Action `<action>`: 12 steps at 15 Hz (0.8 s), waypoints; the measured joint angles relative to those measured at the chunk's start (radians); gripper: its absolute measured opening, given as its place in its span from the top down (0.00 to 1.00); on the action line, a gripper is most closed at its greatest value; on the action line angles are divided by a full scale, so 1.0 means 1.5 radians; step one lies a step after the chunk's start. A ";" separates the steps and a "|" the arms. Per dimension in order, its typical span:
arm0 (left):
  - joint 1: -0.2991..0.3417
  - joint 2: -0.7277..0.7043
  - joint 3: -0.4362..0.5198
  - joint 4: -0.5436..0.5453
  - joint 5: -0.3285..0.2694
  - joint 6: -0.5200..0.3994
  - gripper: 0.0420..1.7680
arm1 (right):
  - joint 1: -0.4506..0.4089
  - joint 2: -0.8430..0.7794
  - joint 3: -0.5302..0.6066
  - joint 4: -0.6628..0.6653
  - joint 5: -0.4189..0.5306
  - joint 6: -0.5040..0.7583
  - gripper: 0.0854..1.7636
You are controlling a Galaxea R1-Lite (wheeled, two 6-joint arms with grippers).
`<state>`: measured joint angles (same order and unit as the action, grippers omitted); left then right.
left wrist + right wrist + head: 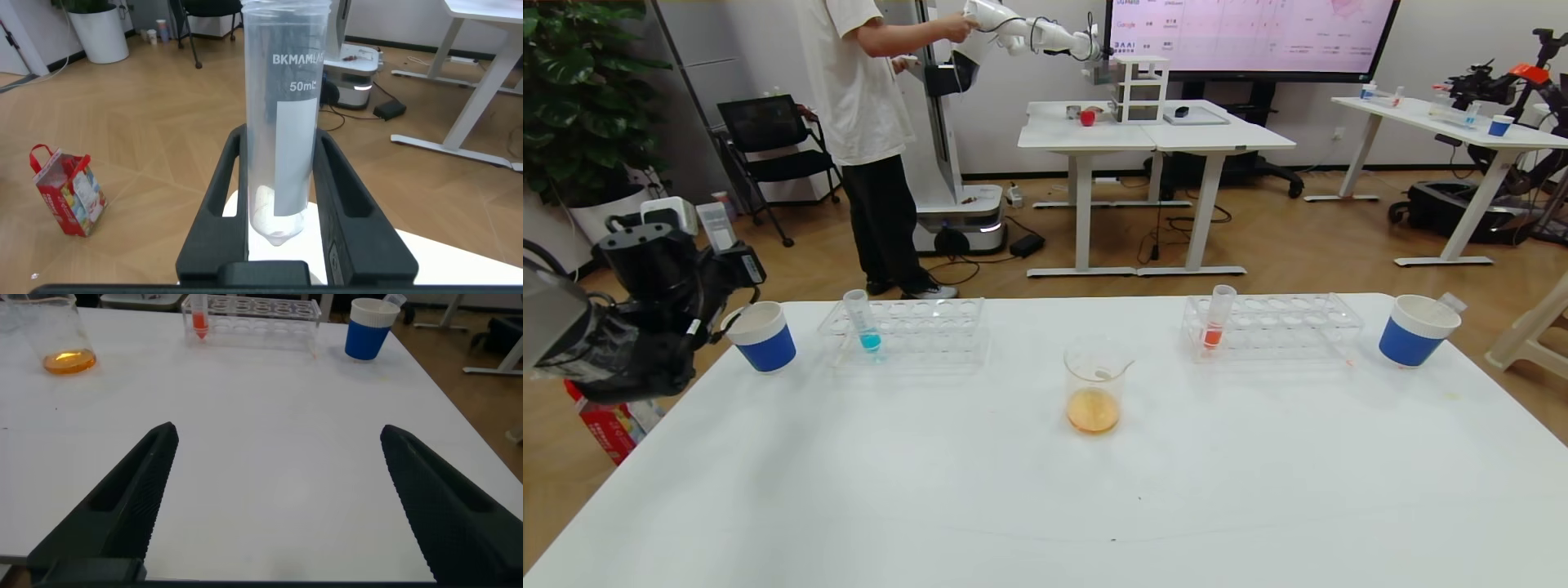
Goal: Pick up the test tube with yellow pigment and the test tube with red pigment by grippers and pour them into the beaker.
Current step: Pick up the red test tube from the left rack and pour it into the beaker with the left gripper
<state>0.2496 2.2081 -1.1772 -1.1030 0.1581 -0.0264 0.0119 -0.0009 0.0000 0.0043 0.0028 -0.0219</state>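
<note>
My left gripper [739, 269] is at the table's left edge, beside the left blue-and-white paper cup [761, 336]. It is shut on a clear test tube [282, 122] marked 50 ml, which looks empty and whose rounded tip hangs over something white. The beaker [1094, 384] stands mid-table with orange liquid in its bottom, and also shows in the right wrist view [61, 343]. My right gripper [278, 433] is open and empty, low over the bare table at the near right. No tube with yellow or pale salmon-red liquid shows.
A clear rack [931, 327] holds a blue-liquid tube [863, 320]. A second rack [1290, 327] holds an orange-red tube [1217, 318]. A right blue cup [1414, 331] has a clear tube end sticking out. A person and other tables are beyond.
</note>
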 joint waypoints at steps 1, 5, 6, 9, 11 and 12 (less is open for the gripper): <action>0.000 -0.012 0.012 0.001 -0.004 -0.004 0.74 | 0.000 0.000 0.000 0.000 0.000 0.000 0.02; 0.003 -0.048 0.072 0.001 -0.017 -0.008 0.74 | 0.000 0.000 0.000 0.000 0.000 0.000 0.02; 0.007 -0.058 0.092 0.001 -0.034 -0.008 0.74 | 0.000 0.000 0.000 0.000 0.000 0.000 0.02; 0.021 -0.094 0.148 0.004 -0.102 -0.009 0.74 | 0.000 0.000 0.000 0.000 0.000 0.000 0.02; 0.026 -0.110 0.166 0.009 -0.112 -0.008 0.74 | 0.000 0.000 0.000 0.000 0.000 0.000 0.02; 0.028 -0.115 0.171 0.011 -0.116 -0.008 0.74 | -0.001 0.000 0.000 0.000 0.000 0.000 0.02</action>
<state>0.2915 2.0357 -0.9211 -1.0868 -0.0162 -0.0379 0.0111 -0.0009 0.0000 0.0047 0.0023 -0.0219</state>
